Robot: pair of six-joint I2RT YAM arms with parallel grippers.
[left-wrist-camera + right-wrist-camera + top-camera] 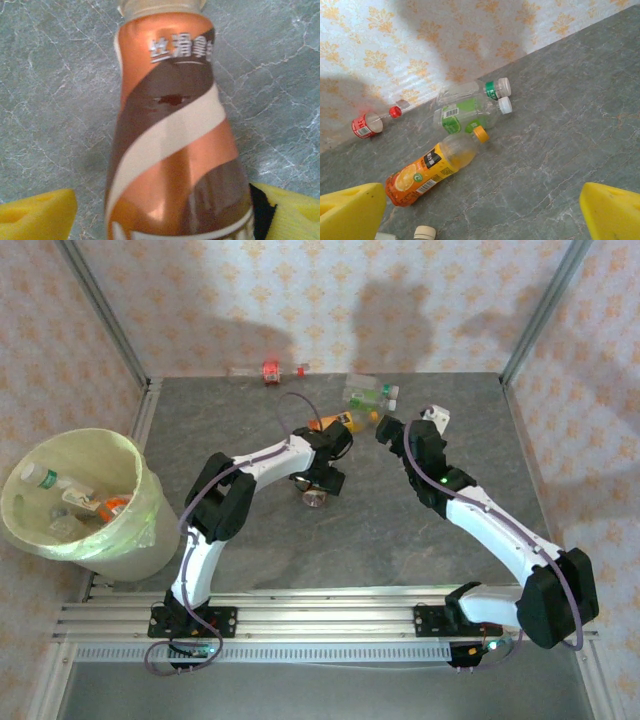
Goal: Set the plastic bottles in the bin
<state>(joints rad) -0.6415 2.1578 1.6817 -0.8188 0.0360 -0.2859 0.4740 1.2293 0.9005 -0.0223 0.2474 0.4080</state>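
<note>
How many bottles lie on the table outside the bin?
5: red-labelled bottle at the back wall; two green-labelled bottles side by side; orange juice bottle in front of them; brown-labelled bottle between the fingers of the left gripper. Others may be hidden.

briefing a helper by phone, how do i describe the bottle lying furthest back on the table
Follow the grey table to the foot of the patterned back wall. A clear bottle lies alone there, along the wall. It has a red label and cap, unlike the green-labelled pair to its right.

Copper, brown and cream swirls band the bottle, the table is veined grey, the bin pale yellow-green.
</note>
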